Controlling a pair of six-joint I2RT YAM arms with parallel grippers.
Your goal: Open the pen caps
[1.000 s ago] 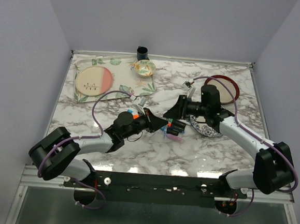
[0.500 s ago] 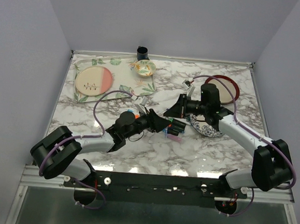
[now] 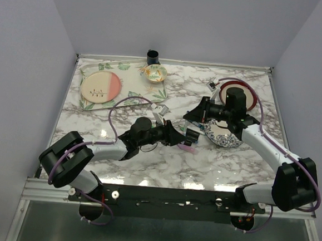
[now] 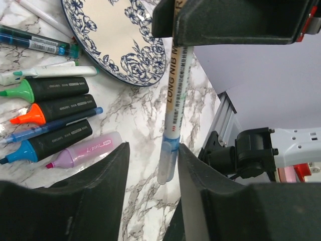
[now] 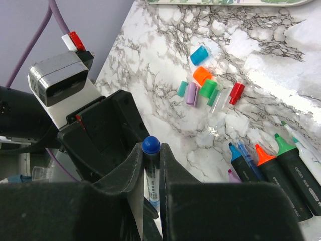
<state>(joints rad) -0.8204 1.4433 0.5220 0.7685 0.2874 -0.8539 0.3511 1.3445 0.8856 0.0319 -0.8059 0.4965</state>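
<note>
My right gripper [image 5: 151, 150] is shut on a thin white pen [image 4: 175, 85] with a blue end knob [image 5: 151, 145] and holds it above the marble. The pen's clear blue-tinted cap [image 4: 168, 159] is still on it and sits between the fingers of my left gripper [image 4: 153, 148], close to one finger, with the jaws open. In the top view the left gripper [image 3: 177, 137] and right gripper [image 3: 196, 116] meet at mid-table. Loose caps lie on the marble: blue [image 5: 199, 55], orange [image 5: 202, 75], green [image 5: 207, 88], purple [image 5: 191, 94], red [image 5: 235, 93].
Uncapped green [image 4: 47, 89], orange [image 4: 55, 108] and blue [image 4: 50, 143] highlighters, a pink one [image 4: 85, 150] and a thin blue pen [image 4: 50, 125] lie beside a blue floral plate [image 4: 125, 45]. A red-rimmed plate [image 3: 250, 94], a pink-and-cream plate [image 3: 100, 87], a small bowl [image 3: 155, 72] and a black cup [image 3: 153, 57] stand further back.
The left gripper has moved slightly right and to the front, away from the right gripper. The right gripper has drawn right and back with the pen. The cap now sits between the left fingers.
</note>
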